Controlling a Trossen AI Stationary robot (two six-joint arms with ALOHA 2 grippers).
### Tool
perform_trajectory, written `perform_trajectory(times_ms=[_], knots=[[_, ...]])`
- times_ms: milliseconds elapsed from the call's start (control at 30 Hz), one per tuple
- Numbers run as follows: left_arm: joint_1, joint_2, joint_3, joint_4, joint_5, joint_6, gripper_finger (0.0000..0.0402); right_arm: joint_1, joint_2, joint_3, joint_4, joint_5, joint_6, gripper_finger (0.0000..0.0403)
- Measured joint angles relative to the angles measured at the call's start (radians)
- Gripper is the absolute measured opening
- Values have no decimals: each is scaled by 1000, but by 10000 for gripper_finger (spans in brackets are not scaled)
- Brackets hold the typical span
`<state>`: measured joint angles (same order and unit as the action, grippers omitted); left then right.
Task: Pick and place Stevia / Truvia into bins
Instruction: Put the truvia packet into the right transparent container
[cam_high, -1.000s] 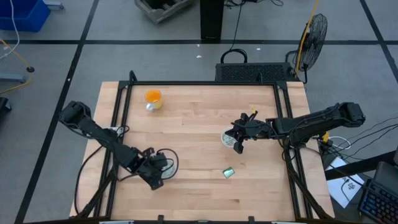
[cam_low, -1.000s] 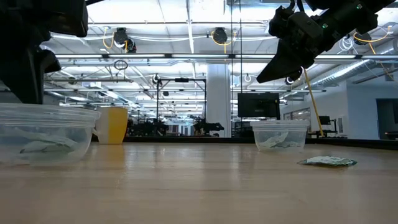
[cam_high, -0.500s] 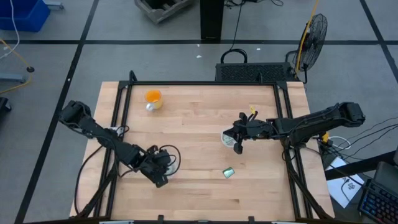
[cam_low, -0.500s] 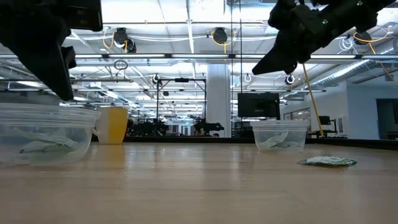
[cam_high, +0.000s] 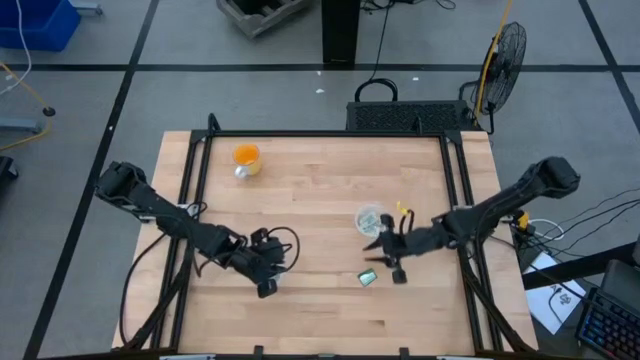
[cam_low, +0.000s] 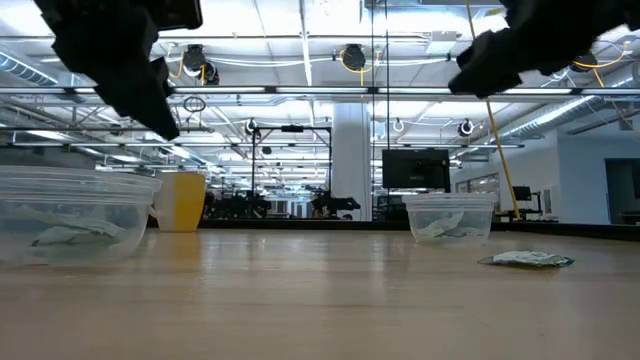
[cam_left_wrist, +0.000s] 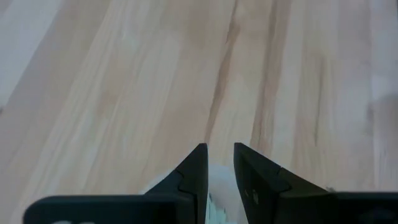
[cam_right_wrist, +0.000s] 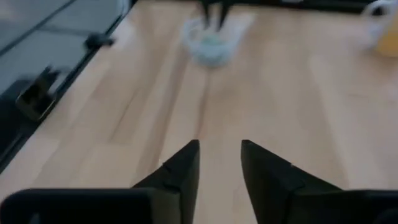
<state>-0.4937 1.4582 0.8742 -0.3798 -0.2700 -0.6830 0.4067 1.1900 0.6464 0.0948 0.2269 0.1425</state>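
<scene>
Right gripper (cam_high: 388, 266) hangs well above the table with its fingers (cam_right_wrist: 180, 171) parted and nothing between them, just beside the one loose Stevia packet (cam_high: 368, 278), dark green, lying flat on the wood. The right-hand cup (cam_high: 371, 218), with pale packets already in it, stands a little beyond that gripper, toward the far edge. By my reading this is the reach for the last packet: the gripper is above and to one side of it, not yet touching.

Over on the other side, the left gripper (cam_high: 264, 283) hovers at the rim of the left cup (cam_low: 70, 212), which also holds packets; its fingers (cam_left_wrist: 194, 174) are slightly apart and hold nothing that I can make out. An orange cup (cam_high: 246, 157) sits well away at the far side.

Next move, as I judge it: the right gripper must shift sideways over the packet, drop until the tips straddle it, then pinch. A flat packet gives little edge to catch.
</scene>
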Motion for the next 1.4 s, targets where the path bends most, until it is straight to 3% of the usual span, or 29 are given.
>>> perform_trajectory(times_ms=[333,467,933,1400], knots=[[24,0,0,84,-1,79,81,104,294,0,87,2,-16,159],[22,0,0,95,2,79,81,106,361,0,87,-73,42,161],[23,0,0,98,8,72,81,65,497,3,145,-89,42,161],[23,0,0,98,9,76,81,51,498,0,222,-97,-41,160]])
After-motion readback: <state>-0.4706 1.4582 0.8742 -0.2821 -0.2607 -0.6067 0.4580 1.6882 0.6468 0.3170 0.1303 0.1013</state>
